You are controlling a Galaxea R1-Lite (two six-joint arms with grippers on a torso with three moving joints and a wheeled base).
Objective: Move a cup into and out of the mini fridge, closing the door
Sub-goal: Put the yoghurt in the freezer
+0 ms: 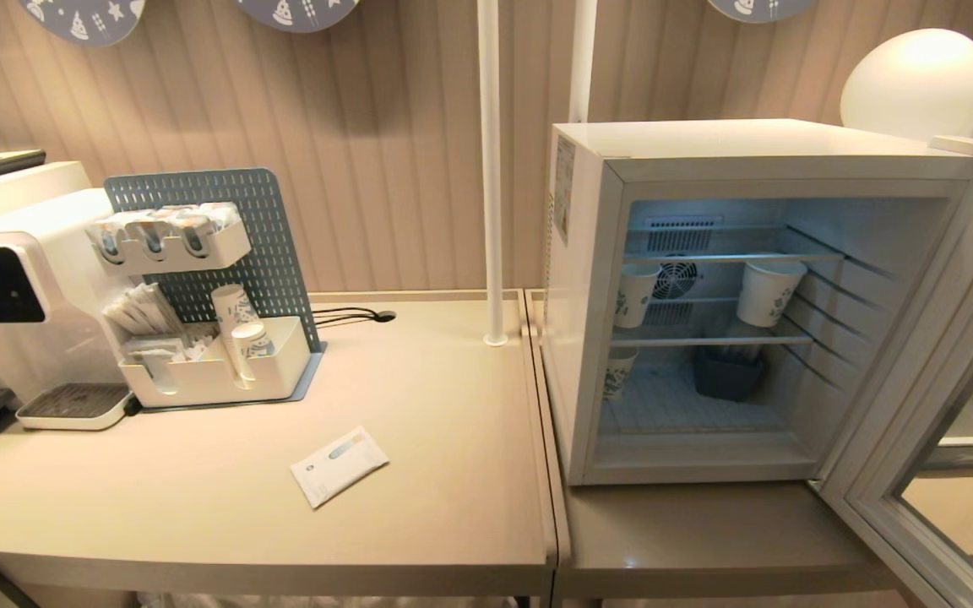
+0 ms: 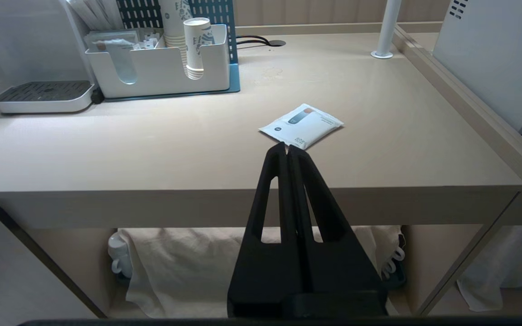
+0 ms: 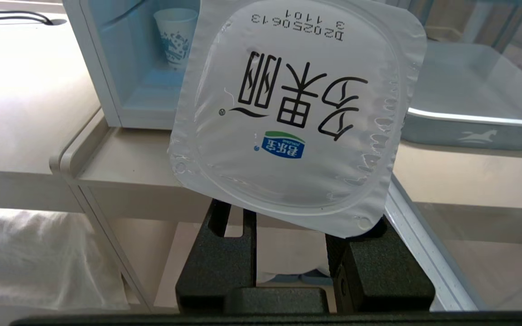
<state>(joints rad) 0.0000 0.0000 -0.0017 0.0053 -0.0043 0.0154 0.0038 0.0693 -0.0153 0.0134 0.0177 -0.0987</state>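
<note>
1. Cup [image 3: 295,113] clamped in right end effector [image 3: 288,217], foil lid w/ black lettering and small blue-green logo facing the wrist cam; pot body hidden behind the lid.
2. Right end effector's two black fingers [image 3: 218,258] set apart, narrow-to-mid gap, gripping the pot from both sides under the lid edge. Held in front of the desk edge, just outside the fridge opening; not in head view.
3. Mini fridge [image 1: 588,279] on the right-hand desk [image 1: 706,540], interior lit, wire shelves inside.
4. Door [image 1: 917,439] swung wide open to the right, glass pane showing desk reflection.
5. Inside fridge: paper cup [image 1: 635,294] at left on mid shelf, 2nd paper cup [image 1: 769,291] at right, tilted; 3rd cup [image 1: 618,371] lower left, partly hidden by frame; dark blue bin [image 1: 727,371] on the bottom, toward the back.
6. Left end effector [image 2: 287,147] pressed shut, tips touching, nothing held. Hangs in front of the left desk [image 2: 197,149] edge, pointing toward a sachet; not in head view.
7. Sachet [image 1: 339,464] flat on left desk, near the front, well apart from the fridge.
8. Farther left: white organiser [image 1: 212,371] w/ stacked paper cups and packets, blue-grey pegboard [image 1: 225,236] behind it, water dispenser [image 1: 5,295] w/ lit display beside it.
9. White pole [image 1: 491,169] standing btw organiser and fridge, near the desk seam.
10. Pale tray [image 3: 460,108] seen through/behind the open door in right wrist view.
</note>
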